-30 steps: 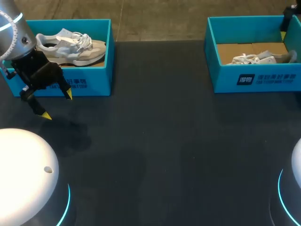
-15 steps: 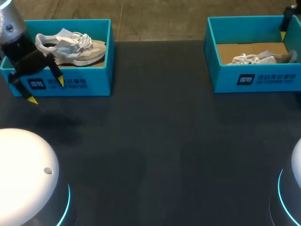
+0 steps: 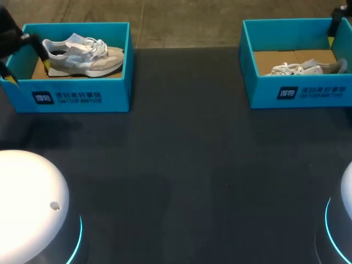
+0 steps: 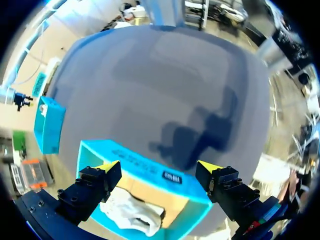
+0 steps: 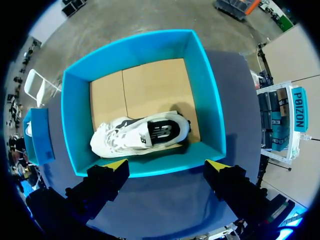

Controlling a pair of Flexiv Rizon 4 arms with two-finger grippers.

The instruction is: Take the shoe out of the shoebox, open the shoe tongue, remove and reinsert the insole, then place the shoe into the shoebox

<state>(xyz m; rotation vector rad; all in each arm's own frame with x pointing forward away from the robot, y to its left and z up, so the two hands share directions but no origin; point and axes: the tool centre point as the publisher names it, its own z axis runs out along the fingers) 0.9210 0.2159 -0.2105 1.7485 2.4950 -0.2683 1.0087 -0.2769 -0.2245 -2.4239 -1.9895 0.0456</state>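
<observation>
Hovering above the left shoebox [image 3: 74, 98], the left gripper [image 4: 159, 167] has fingers spread wide, empty, still moving, with the pale shoe [image 3: 82, 55] lying inside. The right gripper [image 5: 166, 165] hangs equally unclenched over another boxed shoe [image 5: 142, 135].

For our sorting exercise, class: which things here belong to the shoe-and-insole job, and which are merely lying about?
Belongs to the job:
left shoebox holding the cream sneaker
right shoebox holding the white sneaker
left pincer and right pincer, both open

Not of the job:
dark table, merely bearing the boxes
</observation>
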